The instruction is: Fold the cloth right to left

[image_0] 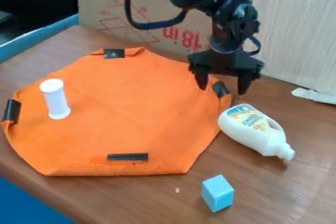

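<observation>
Nearest: light-blue block [217,193] on the brown bench [131,201], just in front of the near-right edge of the orange cloth [131,115]. Cloth laid out broad and mostly flat on the bench; near edge slightly turned up, a black strip [127,157] on it. White jug-style bottle with handle [253,128] lying on its side by the cloth's right edge, cap end pointing away from it. White spool-like cylinder [55,99] upright on the cloth's left part; black strip [12,111] at the cloth's left corner. Tool [222,89] pointing down at the cloth's right corner, fingers spread, a black strip [220,89] between them in this view; contact cannot be told. Another black strip [113,53] on the cloth's far edge. Beyond the cloth: cardboard [105,2] with red print.
</observation>
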You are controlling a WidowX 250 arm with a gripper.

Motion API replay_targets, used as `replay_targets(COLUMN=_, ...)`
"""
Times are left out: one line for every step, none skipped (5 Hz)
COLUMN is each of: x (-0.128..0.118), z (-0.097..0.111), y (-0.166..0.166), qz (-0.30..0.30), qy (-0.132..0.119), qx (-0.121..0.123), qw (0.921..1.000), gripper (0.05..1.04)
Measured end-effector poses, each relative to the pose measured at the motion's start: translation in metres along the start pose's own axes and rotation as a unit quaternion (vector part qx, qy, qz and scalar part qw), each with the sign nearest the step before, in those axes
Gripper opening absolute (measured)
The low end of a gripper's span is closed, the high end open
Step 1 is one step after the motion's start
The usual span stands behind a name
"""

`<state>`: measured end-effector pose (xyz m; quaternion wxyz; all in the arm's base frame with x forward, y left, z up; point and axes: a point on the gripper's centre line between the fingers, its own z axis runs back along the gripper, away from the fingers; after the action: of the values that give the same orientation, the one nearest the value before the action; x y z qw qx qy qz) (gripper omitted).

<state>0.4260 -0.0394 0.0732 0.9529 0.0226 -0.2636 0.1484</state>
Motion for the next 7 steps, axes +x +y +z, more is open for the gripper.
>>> replay_targets(x=0.000, z=-0.003, y=0.003, qz=0.000, qy=-0.009, qx=0.003, qw=1.0000, gripper=0.972)
replay_targets(x=-0.001, z=-0.007, y=0.011, qz=0.014, qy=-0.011, qx=0.005, qw=0.9998, gripper=0.675)
replay_targets(x=-0.004, z=-0.010, y=0.015, qz=0.012, qy=-0.004, qx=0.003, qw=0.9999, gripper=0.405)
replay_targets(x=-0.007, z=-0.007, y=0.019, qz=0.007, qy=0.006, qx=-0.006, qw=0.9999, gripper=0.193)
replay_targets(x=-0.004, z=0.005, y=0.027, qz=0.009, qy=0.011, qx=-0.020, qw=0.9997, gripper=0.081)
replay_targets(x=0.009, z=0.032, y=0.040, qz=0.025, qy=-0.007, qx=-0.045, qw=0.9987, gripper=0.060)
replay_targets(x=0.012, z=0.054, y=0.071, qz=0.048, qy=-0.014, qx=-0.069, qw=0.9963, gripper=0.059)
